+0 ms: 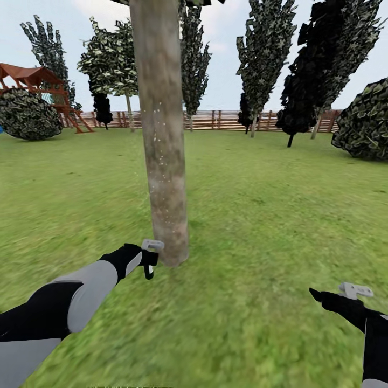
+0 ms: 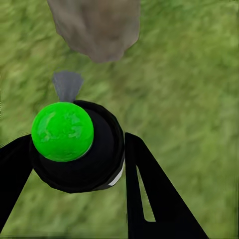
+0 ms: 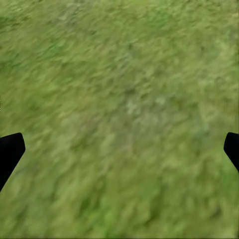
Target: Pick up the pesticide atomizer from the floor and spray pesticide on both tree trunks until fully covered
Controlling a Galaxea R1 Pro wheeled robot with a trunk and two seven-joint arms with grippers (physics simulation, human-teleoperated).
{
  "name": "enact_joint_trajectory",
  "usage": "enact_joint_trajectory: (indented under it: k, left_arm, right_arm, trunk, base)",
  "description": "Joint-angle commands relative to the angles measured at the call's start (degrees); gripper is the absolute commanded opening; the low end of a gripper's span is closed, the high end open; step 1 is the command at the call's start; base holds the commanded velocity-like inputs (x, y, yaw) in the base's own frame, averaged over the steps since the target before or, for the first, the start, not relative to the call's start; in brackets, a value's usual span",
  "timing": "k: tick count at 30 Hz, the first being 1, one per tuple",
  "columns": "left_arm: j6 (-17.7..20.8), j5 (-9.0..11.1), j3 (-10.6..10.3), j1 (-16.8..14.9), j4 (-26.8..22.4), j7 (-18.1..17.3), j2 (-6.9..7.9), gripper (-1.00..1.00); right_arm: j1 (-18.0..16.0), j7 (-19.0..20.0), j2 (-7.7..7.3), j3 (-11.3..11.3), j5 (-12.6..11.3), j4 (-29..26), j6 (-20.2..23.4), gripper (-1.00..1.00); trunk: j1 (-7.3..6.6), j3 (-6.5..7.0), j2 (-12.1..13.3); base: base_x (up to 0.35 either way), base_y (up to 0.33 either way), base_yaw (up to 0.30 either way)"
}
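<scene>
A thick grey-brown tree trunk [image 1: 161, 134] rises from the grass floor [image 1: 258, 215] just ahead, dotted with fine pale specks. My left gripper [image 1: 148, 265] hangs right beside the trunk's base, shut on the pesticide atomizer [image 1: 147, 271]. In the left wrist view the atomizer [image 2: 74, 154] is a black round body with a green cap, held between both black fingers [image 2: 149, 189], its grey nozzle pointing at the trunk's foot [image 2: 97, 27]. My right gripper [image 1: 318, 295] hovers low at the right, open and empty over grass [image 3: 119, 99]. A farther leafy tree [image 1: 128, 110] stands at the back left.
A brown slat fence [image 1: 215, 119] closes the lawn at the back. Dark cypresses [image 1: 318, 70] and a round bush [image 1: 366, 121] stand at the right. A bush [image 1: 27, 116] and a red-roofed play frame [image 1: 48, 86] are at the far left.
</scene>
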Motion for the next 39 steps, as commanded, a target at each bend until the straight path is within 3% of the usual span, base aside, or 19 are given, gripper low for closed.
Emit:
enact_joint_trajectory:
  k: [1,8,23,39]
  left_arm:
    - [0.0,0.0,0.01,0.0,-0.01,0.0,0.0,-1.0]
    - [0.0,0.0,-0.04,0.0,0.0,0.0,0.0,-1.0]
    - [0.0,0.0,-0.05,0.0,0.0,0.0,0.0,-1.0]
    - [0.0,0.0,-0.06,0.0,0.0,0.0,-0.06,-1.0]
  right_arm:
    - [0.0,0.0,0.0,0.0,0.0,0.0,0.0,1.0]
    - [0.05,-0.03,0.05,0.0,0.0,0.0,0.0,1.0]
    - [0.04,-0.05,-0.07,0.08,0.0,0.01,-0.18,1.0]
    - [0.01,-0.09,0.05,0.09,0.0,0.0,-0.18,1.0]
  trunk:
    - [0.0,0.0,0.0]
    - [0.0,0.0,0.0]
    - [0.0,0.0,0.0]
    - [0.0,0.0,0.0]
  base:
    - [0.017,-0.316,0.254]
    - [0.107,-0.316,0.247]
    - [0.137,-0.316,0.023]
    - [0.128,-0.316,0.273]
